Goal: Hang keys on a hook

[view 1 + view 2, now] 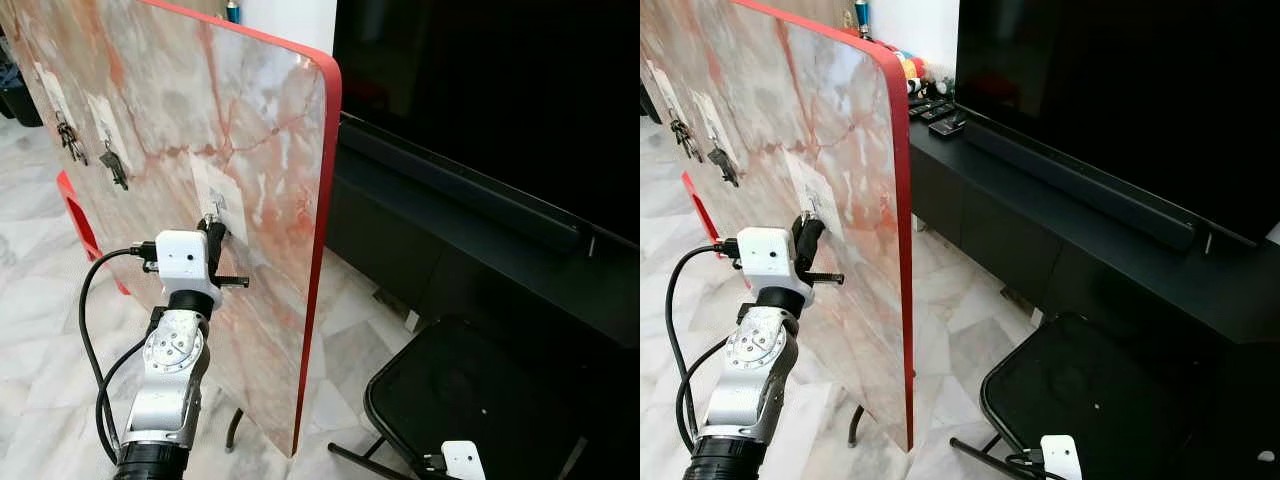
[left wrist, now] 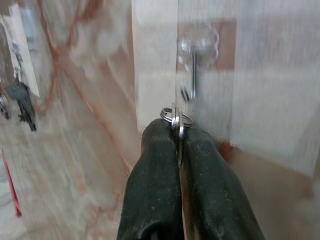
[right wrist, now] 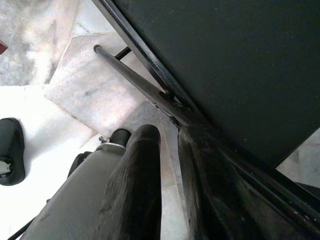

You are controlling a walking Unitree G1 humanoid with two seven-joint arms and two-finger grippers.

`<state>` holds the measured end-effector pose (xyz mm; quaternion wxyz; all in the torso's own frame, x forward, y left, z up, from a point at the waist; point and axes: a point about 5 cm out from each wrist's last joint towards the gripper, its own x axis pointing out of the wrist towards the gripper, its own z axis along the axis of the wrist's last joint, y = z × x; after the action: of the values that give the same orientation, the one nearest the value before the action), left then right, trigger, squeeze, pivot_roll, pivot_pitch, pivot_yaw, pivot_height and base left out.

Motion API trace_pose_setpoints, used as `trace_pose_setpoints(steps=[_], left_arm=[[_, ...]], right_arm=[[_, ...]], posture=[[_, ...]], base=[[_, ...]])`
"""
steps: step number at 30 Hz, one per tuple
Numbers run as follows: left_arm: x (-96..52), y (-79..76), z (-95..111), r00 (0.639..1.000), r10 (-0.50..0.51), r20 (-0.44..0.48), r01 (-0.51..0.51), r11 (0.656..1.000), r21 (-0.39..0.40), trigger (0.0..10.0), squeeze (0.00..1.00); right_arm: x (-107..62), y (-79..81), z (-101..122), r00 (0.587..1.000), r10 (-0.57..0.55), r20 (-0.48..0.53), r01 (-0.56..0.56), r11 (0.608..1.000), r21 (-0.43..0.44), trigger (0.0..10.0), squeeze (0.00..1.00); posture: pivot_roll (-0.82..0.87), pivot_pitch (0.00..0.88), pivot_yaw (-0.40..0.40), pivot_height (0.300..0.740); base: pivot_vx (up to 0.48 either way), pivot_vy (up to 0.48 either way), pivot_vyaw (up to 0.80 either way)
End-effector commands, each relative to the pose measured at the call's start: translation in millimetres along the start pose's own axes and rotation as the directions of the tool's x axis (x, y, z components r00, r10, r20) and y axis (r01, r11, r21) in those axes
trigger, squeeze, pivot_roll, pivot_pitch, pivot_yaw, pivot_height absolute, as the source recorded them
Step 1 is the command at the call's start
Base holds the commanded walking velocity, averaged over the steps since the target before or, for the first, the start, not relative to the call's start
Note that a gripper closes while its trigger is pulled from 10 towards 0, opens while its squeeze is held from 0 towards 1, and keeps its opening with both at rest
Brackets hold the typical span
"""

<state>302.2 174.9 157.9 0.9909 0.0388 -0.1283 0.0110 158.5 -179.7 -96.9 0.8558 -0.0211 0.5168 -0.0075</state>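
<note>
Hanging's nearly there: your key ring (image 2: 175, 117), a thin steel split ring, sits pinched between the left gripper (image 2: 177, 137)'s closed black rubbery fingers, just below the little chrome hook (image 2: 192, 75) on its clear sticky pad. From here I'd say you need to lift the ring up over the hook's upturned tip and let go. All this is on a glossy pink-veined marble board (image 1: 270, 130) with a red edge, two more key bunches (image 1: 71, 139) further along, while your right gripper (image 3: 167, 135) idles by a black chair (image 1: 480, 400), fingers slightly apart.

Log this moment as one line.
left gripper: shut on silver key ring | just below clear wall hook on marble board | ring not yet hooked | right gripper: idle
</note>
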Motion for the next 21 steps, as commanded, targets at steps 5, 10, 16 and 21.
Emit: trace_pose_setpoints(steps=[5,10,16,21], left_arm=[[-2.2,-2.4,-3,1.0,-0.019,-0.022,0.019,1.0,0.012,10.0,0.0],[-5.0,-2.1,4,1.0,-0.011,0.022,0.011,1.0,-0.004,10.0,0.0],[-11.4,-7.8,13,0.996,-0.062,0.06,0.062,0.998,0.003,10.0,0.0],[-19.5,-12.6,13,0.991,-0.126,0.051,0.126,0.992,0.004,10.0,0.0]], right_arm=[[-0.2,-3.3,-1,1.0,-0.011,-0.006,0.011,1.0,-0.003,10.0,0.0],[-0.2,-3.3,-1,1.0,-0.011,-0.005,0.011,1.0,-0.003,10.0,0.0],[-0.2,-3.7,-1,1.0,-0.013,-0.007,0.013,1.0,-0.005,10.0,0.0],[-0.2,-3.6,-1,1.0,-0.012,-0.007,0.012,1.0,-0.005,10.0,0.0]], posture=[[0.06,0.0,-0.085,0.74],[0.06,0.0,-0.085,0.74],[0.06,0.0,-0.086,0.74],[0.06,0.0,-0.086,0.74]], base=[[0.0,0.0,0.0],[0.0,0.0,0.0],[0.0,0.0,0.0],[0.0,0.0,0.0]])
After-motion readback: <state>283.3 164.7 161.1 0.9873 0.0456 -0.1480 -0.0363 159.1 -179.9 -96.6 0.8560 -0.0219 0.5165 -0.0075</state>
